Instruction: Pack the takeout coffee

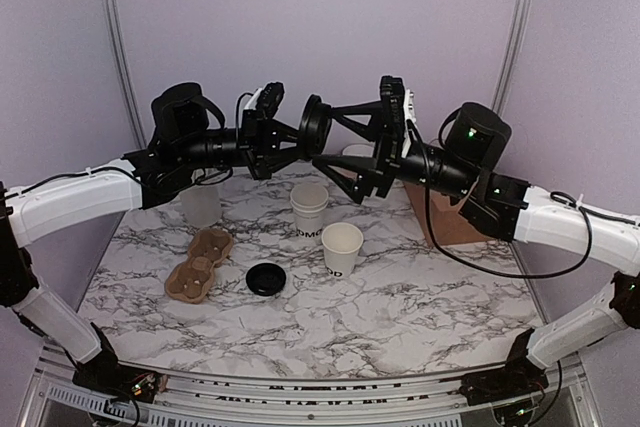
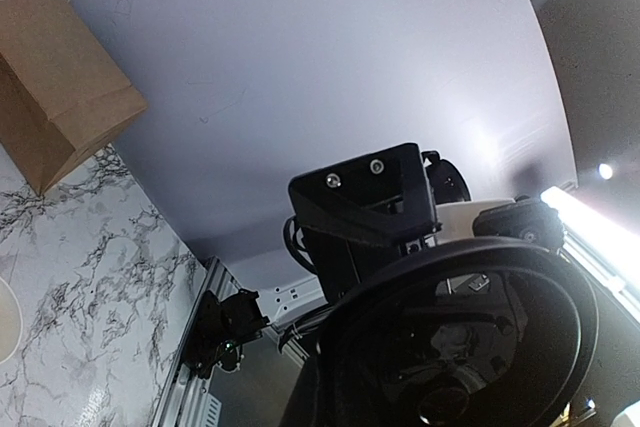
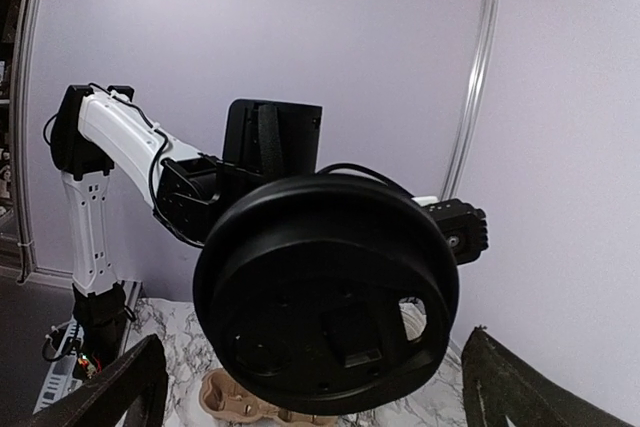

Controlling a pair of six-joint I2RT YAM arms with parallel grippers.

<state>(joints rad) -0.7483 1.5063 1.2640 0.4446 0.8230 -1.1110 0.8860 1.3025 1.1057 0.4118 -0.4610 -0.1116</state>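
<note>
The takeout coffee cup (image 1: 341,249), white with black lettering near its base, stands open-topped at the table's middle. High above it my left gripper (image 1: 300,135) is shut on the edge of a round black lid (image 1: 314,127), which is held upright. That lid (image 2: 470,337) fills the lower right of the left wrist view. My right gripper (image 1: 322,137) faces it, open wide. Its fingers (image 3: 110,392) stand well apart on either side of the lid (image 3: 325,297) without touching it.
A stack of lidless white cups (image 1: 309,209) stands just behind the single cup. A loose black lid (image 1: 266,278) lies on the marble. A cardboard cup carrier (image 1: 200,265) lies to its left. A brown paper bag (image 1: 452,219) stands at the back right.
</note>
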